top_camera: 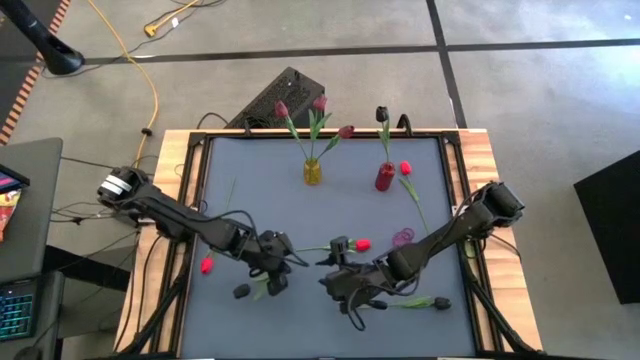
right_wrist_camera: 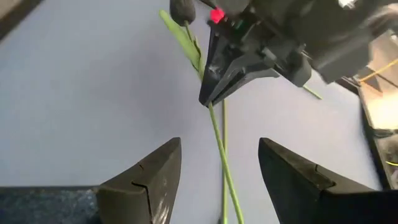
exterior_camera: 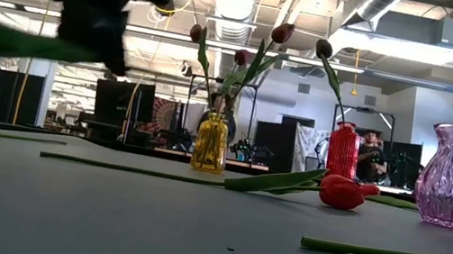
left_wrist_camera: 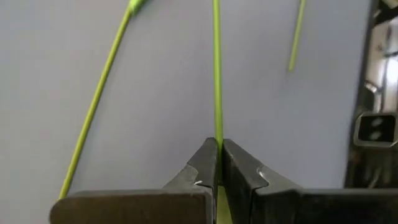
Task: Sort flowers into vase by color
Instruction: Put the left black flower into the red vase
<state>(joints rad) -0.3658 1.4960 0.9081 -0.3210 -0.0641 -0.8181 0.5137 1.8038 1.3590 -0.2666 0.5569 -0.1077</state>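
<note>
My left gripper (top_camera: 275,268) is shut on the thin green stem of a black tulip near the table's near-left middle. The tulip's dark head (right_wrist_camera: 182,9) and leaf (right_wrist_camera: 183,40) show behind that gripper (right_wrist_camera: 208,99) in the right wrist view. My right gripper (top_camera: 338,282) is open just to its right. Its fingers (right_wrist_camera: 155,180) stand on either side of the stem's free end (right_wrist_camera: 227,180) without touching it. A yellow vase (top_camera: 313,172) holds maroon tulips. A red vase (top_camera: 385,177) holds a black one. The pink vase (exterior_camera: 450,176) stands alone. My left gripper pinches the black tulip's stem (left_wrist_camera: 217,134) between its two fingers. The stem runs on past the fingertips, in line with them. In the low view the leaf (exterior_camera: 12,43) hangs above the table, so the flower is lifted.
Loose flowers lie on the grey mat: a red tulip (top_camera: 362,244) between the grippers and the vases, another red one (top_camera: 207,265) at the left, a third (top_camera: 405,168) by the red vase, a black one (top_camera: 440,302) near the right. Black rails edge the mat.
</note>
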